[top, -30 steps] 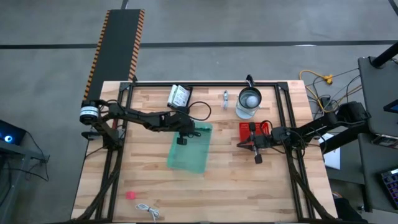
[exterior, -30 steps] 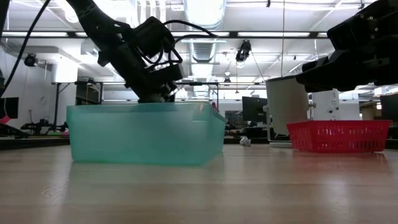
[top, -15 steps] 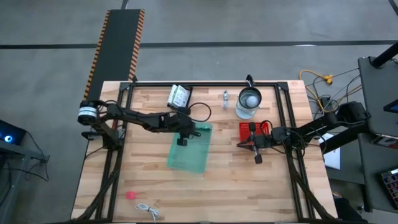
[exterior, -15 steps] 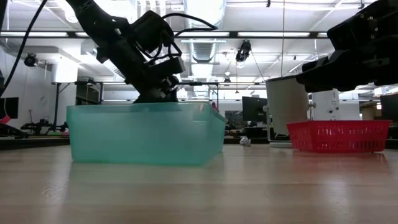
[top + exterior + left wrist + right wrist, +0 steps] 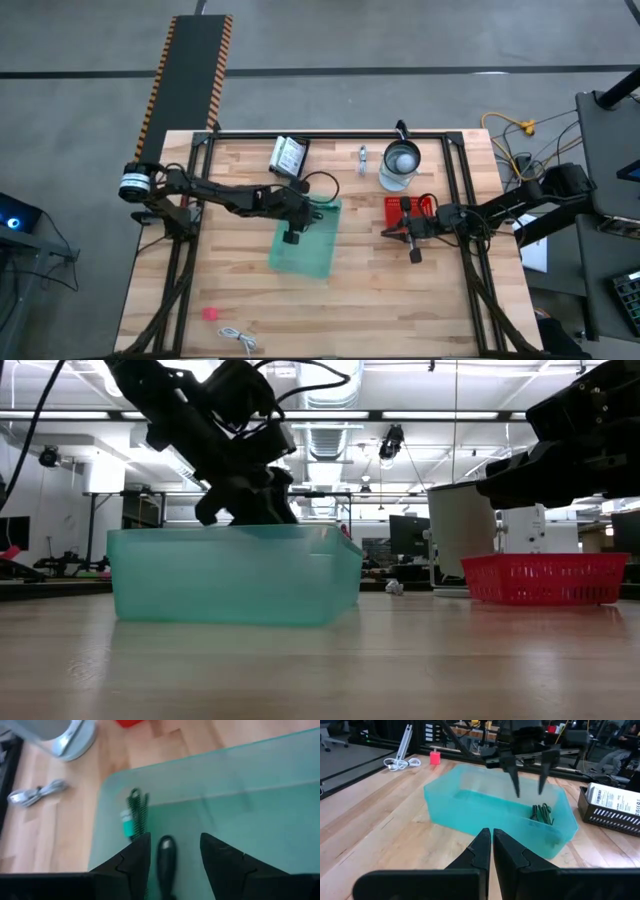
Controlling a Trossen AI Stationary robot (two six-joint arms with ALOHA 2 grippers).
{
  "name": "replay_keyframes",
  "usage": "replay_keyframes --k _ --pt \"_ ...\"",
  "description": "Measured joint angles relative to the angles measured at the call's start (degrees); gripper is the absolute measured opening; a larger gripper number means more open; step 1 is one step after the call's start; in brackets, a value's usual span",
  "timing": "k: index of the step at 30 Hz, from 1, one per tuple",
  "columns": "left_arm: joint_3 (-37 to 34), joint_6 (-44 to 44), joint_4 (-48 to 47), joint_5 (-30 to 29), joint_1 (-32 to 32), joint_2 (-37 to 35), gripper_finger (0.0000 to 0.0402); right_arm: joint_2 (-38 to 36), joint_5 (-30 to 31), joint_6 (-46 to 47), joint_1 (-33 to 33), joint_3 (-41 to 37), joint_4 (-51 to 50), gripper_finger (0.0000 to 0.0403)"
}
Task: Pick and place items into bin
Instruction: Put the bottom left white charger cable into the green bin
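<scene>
While your left claw hangs just above the near end of the teal bin, its fingers parted and empty, treat the drop as made: a black pen lies on the bin floor right below the fingers, and the green stick rests against the bin wall beside it. Lift straight up before you swing away — the fingers sit close to the rim, and a sideways pull could drag the light bin across the bench.

Next, choose your target with care. On the high view the pink bit and the white coiled cable lie at the bench's near left corner, well apart from the bin; the white packets sit in a dark tray at the far edge, and the silver piece lies beside the glass jug — leave the jug alone.

Your right claw waits clenched and empty by the red basket; keep it there.
</scene>
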Motion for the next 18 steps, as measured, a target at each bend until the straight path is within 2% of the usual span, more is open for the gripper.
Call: replay_keyframes --k 18 --pt "3.25 0.02 -0.03 0.38 -10.57 0.00 0.0154 0.00 0.00 0.00 -0.01 0.00 0.00 0.0009"
